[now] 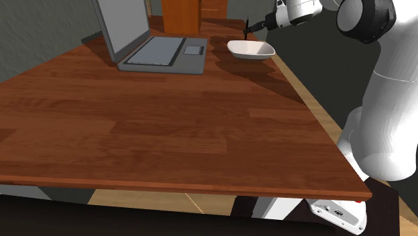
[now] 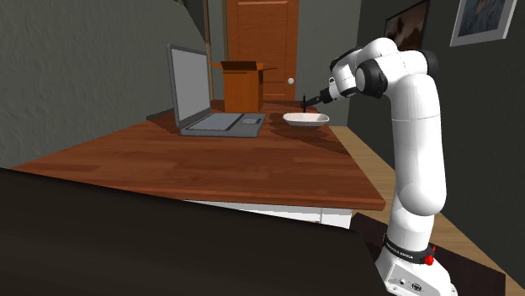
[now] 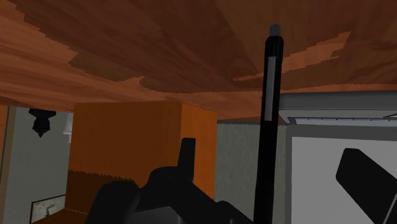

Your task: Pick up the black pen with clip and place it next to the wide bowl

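Observation:
The black pen (image 3: 267, 127) with a grey clip stands lengthwise between my gripper's (image 3: 266, 149) two fingers, which are spread apart and touch it on neither side; the gripper is open. In the shoulder view the gripper (image 1: 252, 27) hovers just above the far rim of the wide white bowl (image 1: 251, 49), with the pen (image 1: 247, 30) a thin dark stroke at its tip. The second exterior view shows the gripper (image 2: 314, 100) reaching in from the right, the pen (image 2: 304, 106) upright just behind and above the bowl (image 2: 305, 119).
An open grey laptop (image 1: 161, 50) sits on the wooden table (image 1: 167, 127) to the shoulder view's left of the bowl. A brown cardboard box (image 2: 241, 88) stands behind them, before an orange door (image 2: 261, 38). The table's edge runs close beside the bowl.

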You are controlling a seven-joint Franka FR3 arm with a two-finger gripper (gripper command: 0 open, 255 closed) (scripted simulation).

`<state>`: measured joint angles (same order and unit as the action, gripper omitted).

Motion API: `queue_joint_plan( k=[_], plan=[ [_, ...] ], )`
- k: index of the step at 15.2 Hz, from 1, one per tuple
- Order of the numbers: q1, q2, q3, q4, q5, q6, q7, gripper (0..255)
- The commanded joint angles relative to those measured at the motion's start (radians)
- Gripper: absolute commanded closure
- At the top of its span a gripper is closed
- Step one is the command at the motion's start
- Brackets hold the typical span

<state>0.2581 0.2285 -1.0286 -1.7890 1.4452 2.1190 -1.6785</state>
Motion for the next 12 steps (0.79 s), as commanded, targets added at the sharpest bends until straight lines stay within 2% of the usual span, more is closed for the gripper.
queue_joint_plan(
  k=[1,4,12],
  plan=[
    [0.01,-0.036,-0.014,-0.018,-0.032,0.003,0.004,0],
    [0.038,-0.145,-0.048,-0.061,-0.134,0.017,0.022,0],
    [0.035,-0.145,-0.045,-0.061,-0.134,0.017,0.023,0]
  ],
)
